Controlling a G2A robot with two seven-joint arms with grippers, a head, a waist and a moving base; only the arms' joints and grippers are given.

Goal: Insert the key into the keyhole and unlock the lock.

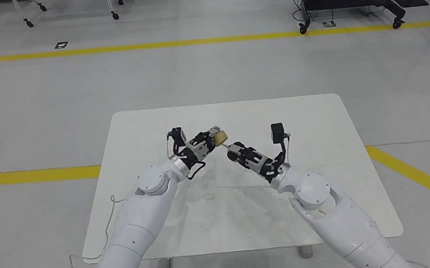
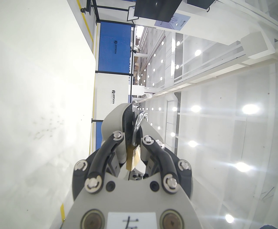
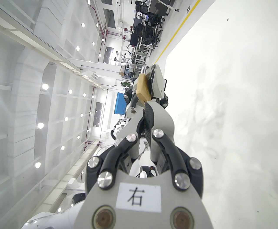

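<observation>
While hovering above the table [image 1: 322, 116], clamping the padlock [image 1: 219, 137] in the closed left gripper [image 1: 205, 143], pinching the key [image 3: 144, 107] in the closed right gripper [image 1: 237, 149], touching its tip to the padlock's base.

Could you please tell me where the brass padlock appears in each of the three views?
Top view: padlock in the left gripper, over the middle of the table.
Left wrist view: padlock clamped between that gripper's fingers.
Right wrist view: padlock just beyond the right gripper, by the key.
Shared landmark: the white table.
</observation>
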